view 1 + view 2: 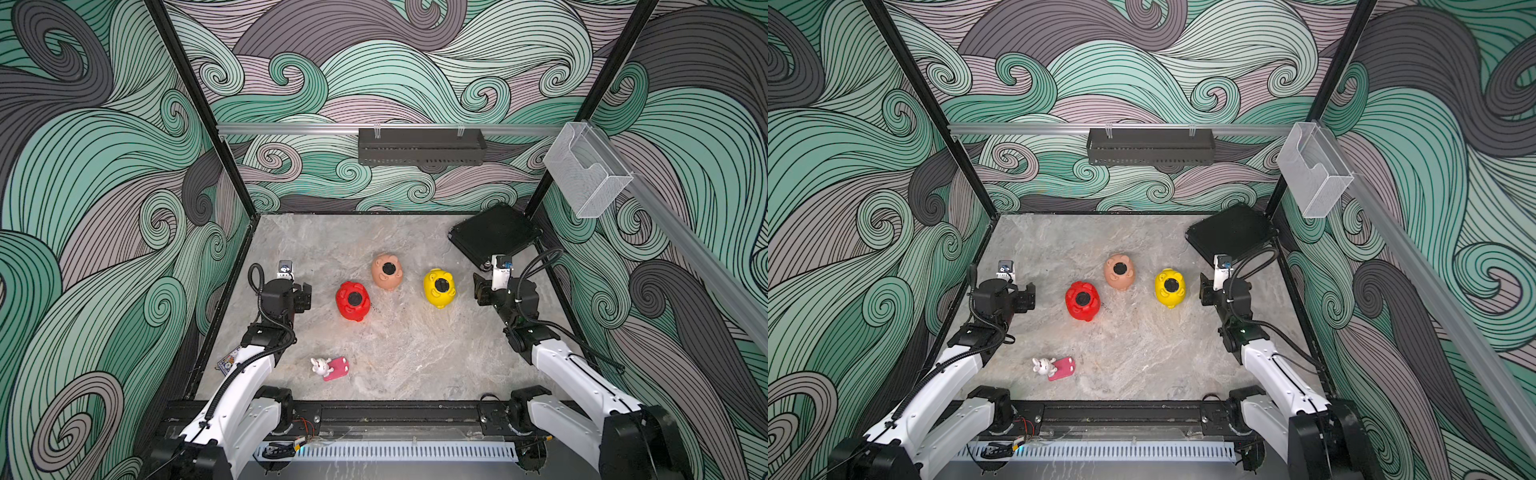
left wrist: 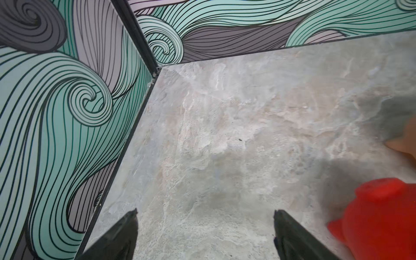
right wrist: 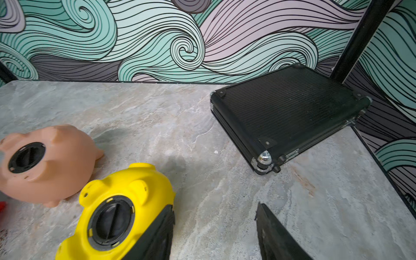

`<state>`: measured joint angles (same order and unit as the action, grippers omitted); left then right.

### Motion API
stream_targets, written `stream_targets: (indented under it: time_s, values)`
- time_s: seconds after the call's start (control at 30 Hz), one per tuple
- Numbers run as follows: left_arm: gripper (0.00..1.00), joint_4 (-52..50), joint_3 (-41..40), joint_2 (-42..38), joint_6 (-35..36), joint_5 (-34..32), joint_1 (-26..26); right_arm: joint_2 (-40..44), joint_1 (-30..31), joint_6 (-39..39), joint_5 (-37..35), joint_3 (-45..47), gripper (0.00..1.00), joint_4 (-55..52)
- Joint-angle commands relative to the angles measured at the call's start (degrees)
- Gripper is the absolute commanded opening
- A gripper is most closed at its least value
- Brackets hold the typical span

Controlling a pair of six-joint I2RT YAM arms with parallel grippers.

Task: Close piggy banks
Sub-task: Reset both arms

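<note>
Piggy banks, 3 round plastic ones, lie belly-up on the grey marbled worktop (image 1: 415,353): the red plastic pig (image 1: 353,301), the peach-pink plastic pig (image 1: 387,271) just beyond it, and the yellow plastic pig (image 1: 439,287) to their right. Each has a black round plug (image 3: 110,219) in its belly hole. The left end effector (image 2: 205,212) hovers beside the red pig, fingers spread wide and empty. The right end effector (image 3: 216,206), near the yellow pig, is released and grasps nothing.

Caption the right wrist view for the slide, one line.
Right gripper, open and empty, beside the belly-up yellow piggy bank; peach piggy bank and black case nearby on the tabletop.
</note>
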<state>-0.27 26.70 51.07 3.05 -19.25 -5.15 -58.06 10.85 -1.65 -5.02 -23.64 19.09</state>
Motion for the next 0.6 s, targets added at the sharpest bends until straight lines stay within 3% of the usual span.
stream_targets:
  time_s: [0.0,0.37,0.57]
  values:
    - [0.94,7.7,0.6,3.3,-1.3,0.3,2.1,-1.0,-1.3,1.2,-1.9,1.3,0.60,2.1]
    - [0.94,23.5,-1.6,14.9,-4.0,7.7,8.1,-4.2,-6.1,1.7,-2.4,5.1,0.60,9.1]
    - [0.93,29.2,-1.2,23.1,-6.3,10.4,9.9,-10.3,-9.6,1.1,-2.7,6.3,0.61,16.4]
